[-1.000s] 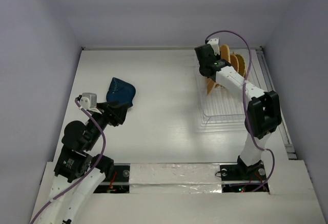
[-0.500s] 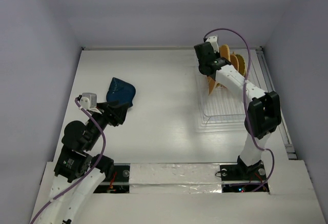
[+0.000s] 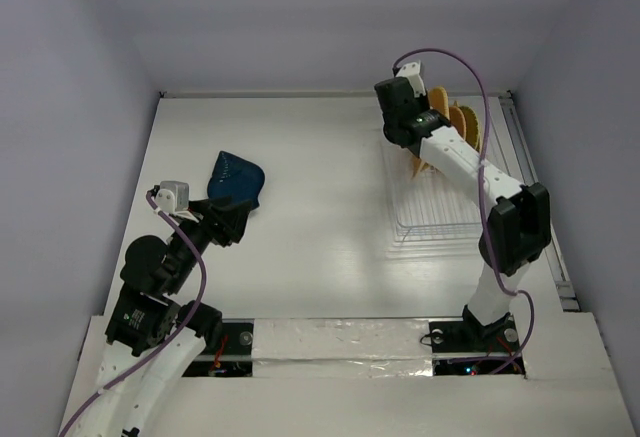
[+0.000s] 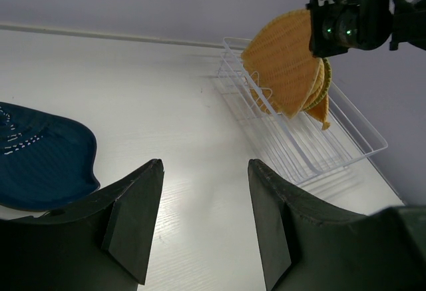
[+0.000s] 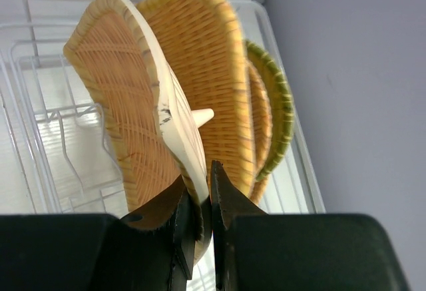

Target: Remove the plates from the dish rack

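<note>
The dish rack (image 3: 432, 215) stands at the right of the table, with several plates upright at its far end. My right gripper (image 5: 206, 179) is shut on the upper rim of the front orange woven plate (image 5: 123, 101), which stands on edge over the rack (image 5: 40, 71). Behind it stand another orange plate (image 5: 200, 51) and a yellow-green plate (image 5: 281, 104). A dark blue plate (image 3: 236, 178) lies flat on the table at the left. My left gripper (image 4: 205, 166) is open over bare table, with the blue plate (image 4: 40, 161) just to its left.
The rack's near half (image 4: 333, 141) holds only thin wire dividers. A raised rail (image 3: 540, 217) runs along the table's right edge, beside the wall. The right arm (image 4: 353, 14) hangs over the rack's far end.
My right gripper has shut on the front orange plate's rim and shifted slightly up and back with it. The left arm and blue plate have not moved.
</note>
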Controlling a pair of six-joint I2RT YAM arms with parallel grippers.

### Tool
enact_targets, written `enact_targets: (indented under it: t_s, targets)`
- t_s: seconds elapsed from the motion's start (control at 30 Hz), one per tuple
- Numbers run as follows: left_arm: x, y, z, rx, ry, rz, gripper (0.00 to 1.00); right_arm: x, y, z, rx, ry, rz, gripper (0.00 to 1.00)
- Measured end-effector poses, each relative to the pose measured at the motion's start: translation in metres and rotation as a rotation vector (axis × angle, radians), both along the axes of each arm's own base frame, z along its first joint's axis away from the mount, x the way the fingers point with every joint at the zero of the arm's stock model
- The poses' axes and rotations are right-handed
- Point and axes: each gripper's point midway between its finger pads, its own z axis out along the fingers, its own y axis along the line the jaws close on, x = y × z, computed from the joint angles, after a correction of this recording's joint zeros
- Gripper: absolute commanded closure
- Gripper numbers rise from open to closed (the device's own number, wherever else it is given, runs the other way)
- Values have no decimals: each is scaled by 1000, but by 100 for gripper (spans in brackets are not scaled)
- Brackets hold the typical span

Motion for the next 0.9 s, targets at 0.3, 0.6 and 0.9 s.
enact_targets:
  t_s: [0.3, 0.6, 0.9]
  targets:
    - [0, 0, 0, 0, 0, 0, 49, -41, -6, 98, 95, -212, 16, 100]
    - [0, 0, 0, 0, 0, 0, 49, -66, 56, 152, 454, -383, 261, 100]
    - [0, 0, -1, 0, 2, 1, 49, -23, 179, 50, 881, -223, 458, 100]
